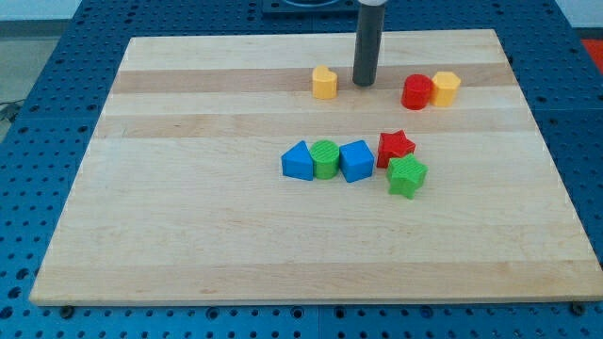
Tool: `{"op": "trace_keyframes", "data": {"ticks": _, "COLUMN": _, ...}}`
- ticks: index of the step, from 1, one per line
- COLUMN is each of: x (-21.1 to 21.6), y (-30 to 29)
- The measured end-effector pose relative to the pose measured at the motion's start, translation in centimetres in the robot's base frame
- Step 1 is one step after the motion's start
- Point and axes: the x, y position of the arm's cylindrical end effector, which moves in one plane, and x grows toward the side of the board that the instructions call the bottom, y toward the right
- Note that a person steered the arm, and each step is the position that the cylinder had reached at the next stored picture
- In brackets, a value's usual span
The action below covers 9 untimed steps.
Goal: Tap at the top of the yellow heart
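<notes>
Nearest the view's bottom sits a green star [407, 176], then a row: blue block [298, 161], green cylinder [325, 158], blue cube [356, 160], red star [395, 147]. Farther back, the yellow heart [324, 83] lies just left of my tip [365, 83], apart from it and gripping nothing; a red cylinder [416, 91] touches a yellow block [445, 88] on the wooden board [188, 235].

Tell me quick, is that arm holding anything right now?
No hand here: just a rod. My tip holds nothing and sits just to the view's right of the yellow heart, apart from it.
</notes>
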Motion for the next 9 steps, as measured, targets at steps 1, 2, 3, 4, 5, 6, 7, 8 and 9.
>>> {"op": "trace_keyframes", "data": {"ticks": 1, "x": -3.2, "y": -2.8}}
{"op": "trace_keyframes", "data": {"ticks": 2, "x": -3.2, "y": -5.3}}
{"op": "trace_keyframes", "data": {"ticks": 3, "x": -1.7, "y": -7.1}}
{"op": "trace_keyframes", "data": {"ticks": 4, "x": 0.6, "y": -9.2}}
{"op": "trace_keyframes", "data": {"ticks": 5, "x": 1.4, "y": -10.5}}
{"op": "trace_keyframes", "data": {"ticks": 6, "x": -1.1, "y": -10.0}}
{"op": "trace_keyframes", "data": {"ticks": 7, "x": -1.2, "y": -6.7}}
{"op": "trace_keyframes", "data": {"ticks": 8, "x": -0.7, "y": -5.8}}
{"op": "trace_keyframes", "data": {"ticks": 9, "x": 1.0, "y": -2.5}}
